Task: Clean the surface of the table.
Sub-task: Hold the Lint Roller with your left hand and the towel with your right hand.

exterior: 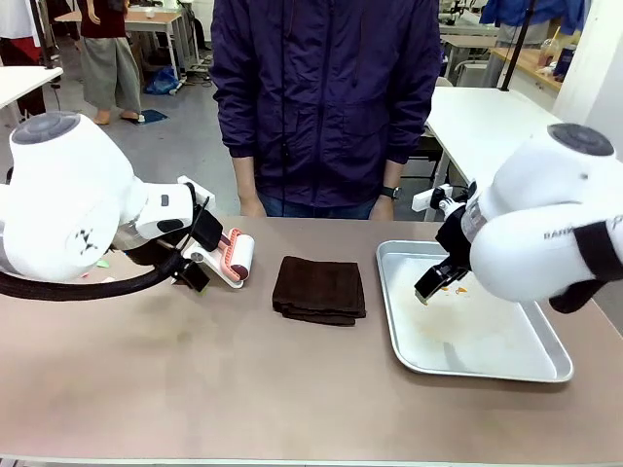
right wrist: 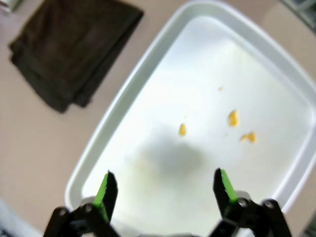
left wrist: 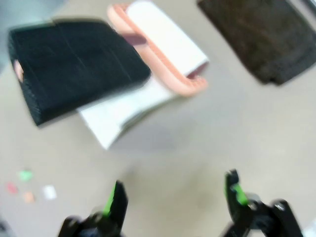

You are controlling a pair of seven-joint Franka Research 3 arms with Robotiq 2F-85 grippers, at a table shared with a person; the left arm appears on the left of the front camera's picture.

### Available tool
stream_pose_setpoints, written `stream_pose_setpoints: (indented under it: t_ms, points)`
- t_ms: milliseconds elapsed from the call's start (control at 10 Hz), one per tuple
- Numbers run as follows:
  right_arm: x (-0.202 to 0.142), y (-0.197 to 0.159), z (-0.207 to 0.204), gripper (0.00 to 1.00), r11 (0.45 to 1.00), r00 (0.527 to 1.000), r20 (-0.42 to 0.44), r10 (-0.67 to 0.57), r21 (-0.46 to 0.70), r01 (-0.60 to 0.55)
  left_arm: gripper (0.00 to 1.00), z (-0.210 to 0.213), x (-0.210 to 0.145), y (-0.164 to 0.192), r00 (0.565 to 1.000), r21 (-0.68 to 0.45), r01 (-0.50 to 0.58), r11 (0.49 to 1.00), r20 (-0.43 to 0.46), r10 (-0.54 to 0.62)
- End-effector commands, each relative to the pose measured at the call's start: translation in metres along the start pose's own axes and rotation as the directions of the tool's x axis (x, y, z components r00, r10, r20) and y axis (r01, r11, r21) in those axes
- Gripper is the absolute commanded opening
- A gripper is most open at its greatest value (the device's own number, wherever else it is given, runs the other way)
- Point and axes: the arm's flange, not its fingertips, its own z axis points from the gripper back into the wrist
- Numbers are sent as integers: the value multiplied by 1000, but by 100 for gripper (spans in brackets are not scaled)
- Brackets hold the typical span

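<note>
The beige-brown table (exterior: 243,389) spreads across the front view. A folded dark brown cloth (exterior: 319,289) lies at its middle and also appears as the cloth (left wrist: 266,39) and the cloth (right wrist: 69,44) in the wrist views. My left gripper (left wrist: 175,197) is open and low over bare tabletop, just short of a white and pink roller-like tool (left wrist: 163,54) with a black block (left wrist: 74,69). In the front view this gripper (exterior: 195,270) sits beside the tool (exterior: 234,255). My right gripper (right wrist: 164,187) hangs open and empty over the tray; from the front, the gripper (exterior: 428,290) is at the tray's left part.
A shallow silver tray (exterior: 555,365) lies at the right with a few orange crumbs (right wrist: 233,117) in it. Small coloured scraps (left wrist: 24,175) lie on the table near my left gripper. A person in a dark jacket (exterior: 326,97) stands at the far edge, hands down.
</note>
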Motion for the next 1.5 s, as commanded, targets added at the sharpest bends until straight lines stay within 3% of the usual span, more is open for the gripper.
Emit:
stream_pose_setpoints:
  t_ms: [0,100,200,300,500,600,800,1000,1400]
  points:
    - [3,-1,40,100,981,991,-79,-110,153,121,100,38,-7,26,994,-116,-82,990,-76,74]
    - [-5,-11,52,100,957,984,-82,-158,232,173,100,53,-13,32,982,-134,-164,977,-115,149]
    - [-15,-26,66,100,900,980,-89,-176,388,197,100,69,-22,44,971,-231,-224,947,-131,198]
    - [-25,-41,77,100,814,977,-91,-191,541,210,100,86,-31,56,975,-367,-222,903,-89,203]
    - [-50,-76,97,100,602,958,-57,-282,767,223,100,118,-59,92,948,-590,-259,765,-4,318]
    - [-65,-90,103,100,541,942,-51,-333,808,235,100,134,-78,113,911,-654,-279,703,50,408]
    - [-105,-123,101,100,422,863,-63,-501,853,307,100,146,-126,159,800,-718,-352,600,102,591]
    - [-146,-161,90,100,305,764,-100,-637,878,369,100,131,-160,191,699,-786,-418,456,43,714]
    - [-213,-215,63,100,141,584,-135,-801,905,403,100,96,-210,169,466,-824,-511,244,-27,884]
